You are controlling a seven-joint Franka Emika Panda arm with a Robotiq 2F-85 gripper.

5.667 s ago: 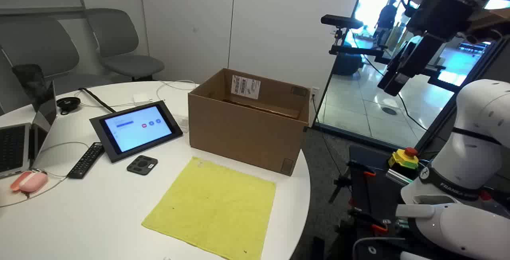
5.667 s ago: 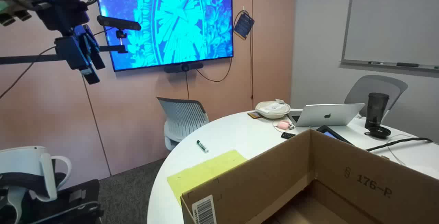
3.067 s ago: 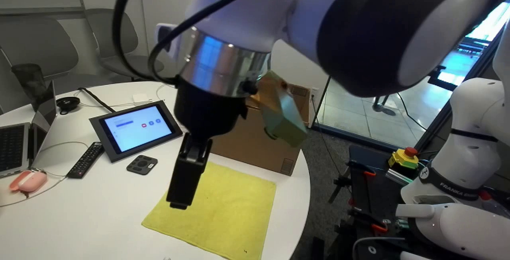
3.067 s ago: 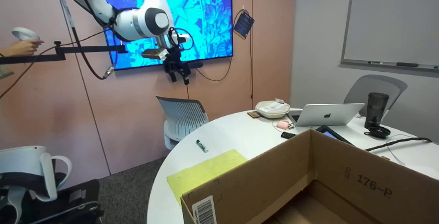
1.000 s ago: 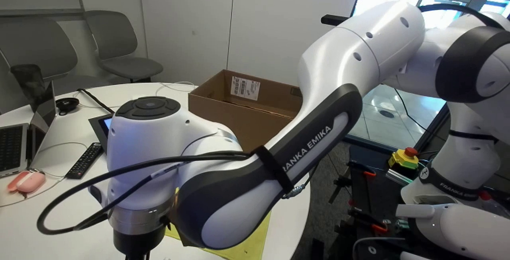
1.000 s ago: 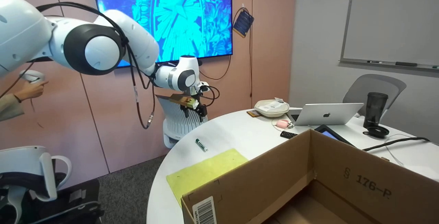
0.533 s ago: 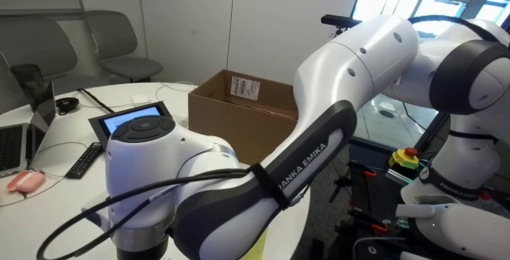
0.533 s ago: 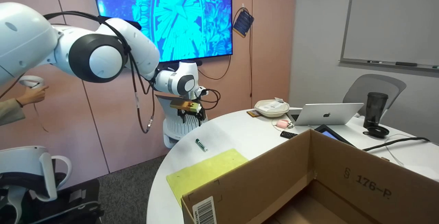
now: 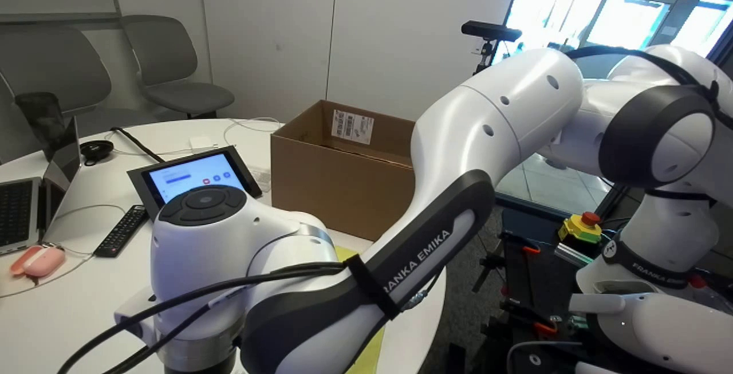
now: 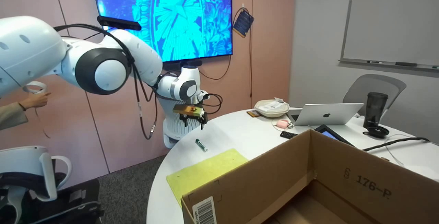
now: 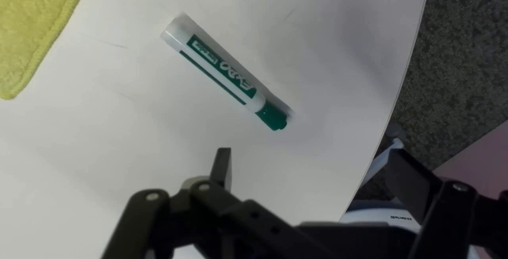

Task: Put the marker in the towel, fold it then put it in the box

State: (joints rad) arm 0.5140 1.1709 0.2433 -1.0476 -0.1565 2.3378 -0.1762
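Pick-up first, fold later

Of the things that matter here, my hand (image 10: pixel 194 125) is farthest left in an exterior view. It hangs higher than the surface (image 10: pixel 226 134), near the curved edge, spread wide and holding nothing.

A little to the right and lower, the marker (image 10: pixel 201 145) lies on its side on the surface. The wrist view shows it ahead of my grasp, not between its two sides, lying aslant with the green cap (image 11: pixel 272 115) nearer me. I take this to be the first step, picking the marker up, with no grip made yet. The next move, I judge, calls for shifting over its middle, turning to close across its width rather than along its length, and coming down low without pressing on the surface. Caught near an end, it could roll or swing.

Next comes the towel (image 10: pixel 207 171), spread flat near the marker but not touching it; the box (image 10: pixel 247 183) hides part of it here. Once gripped, the marker should go down well inside the towel's edges, so that a fold can cover it.

The box reaches farthest right, near the towel, its top uncovered. It comes last: the folded bundle would need lifting clear of its wall without losing the marker.
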